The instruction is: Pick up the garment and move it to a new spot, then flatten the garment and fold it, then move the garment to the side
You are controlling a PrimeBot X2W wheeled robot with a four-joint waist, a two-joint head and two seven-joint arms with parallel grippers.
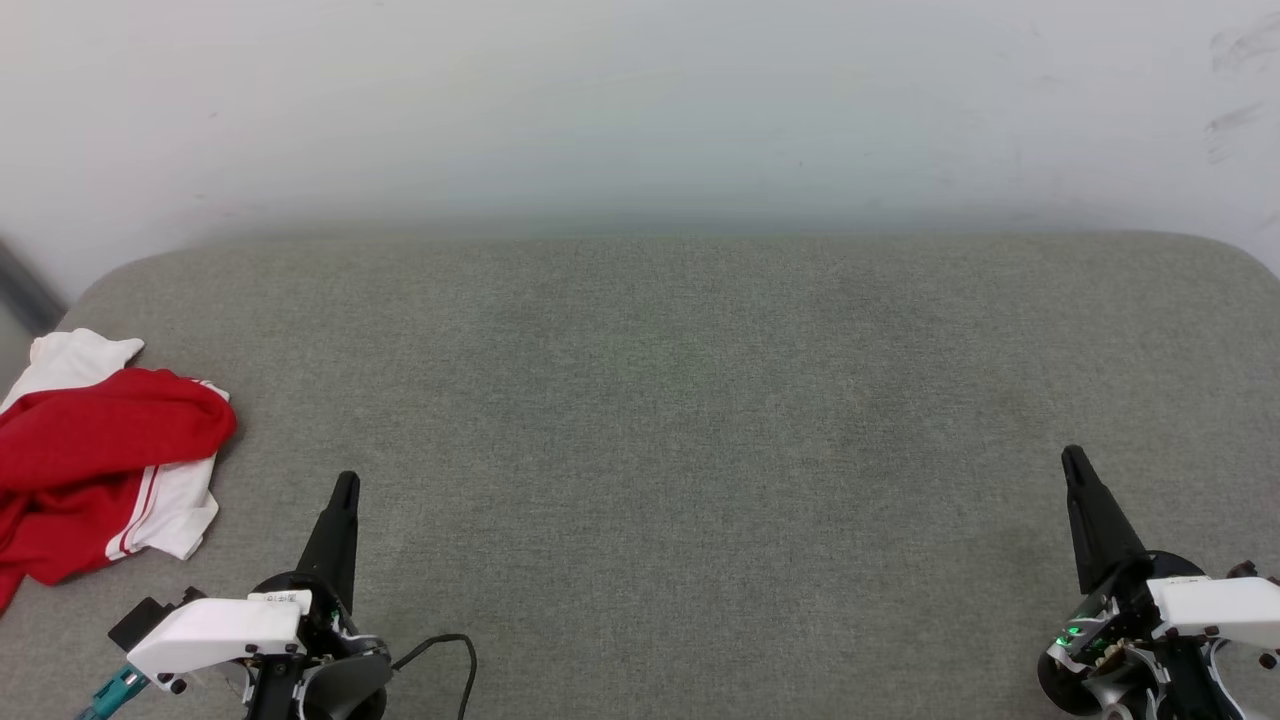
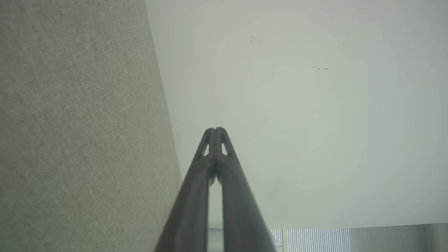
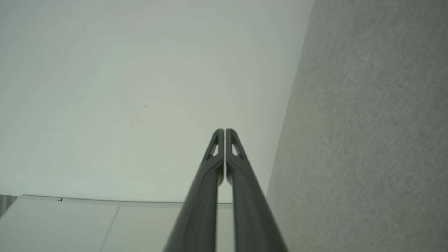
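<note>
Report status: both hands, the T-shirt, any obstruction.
Left hand and right hand shut, empty. T-shirt crumpled, far left on grey cushion. Cable loops beside left hand.

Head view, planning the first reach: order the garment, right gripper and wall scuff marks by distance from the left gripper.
1. garment, close on the left gripper's left.
2. right gripper, far across at lower right.
3. wall scuff marks, upper right, farthest back.

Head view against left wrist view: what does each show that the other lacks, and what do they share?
Head view's own: the crumpled garment at the left edge of the grey fabric surface, and the right gripper, fingers together. Left wrist view's own: a slatted panel along its bottom edge. Shared: the left gripper, fingers together, the surface and the pale wall.
</note>
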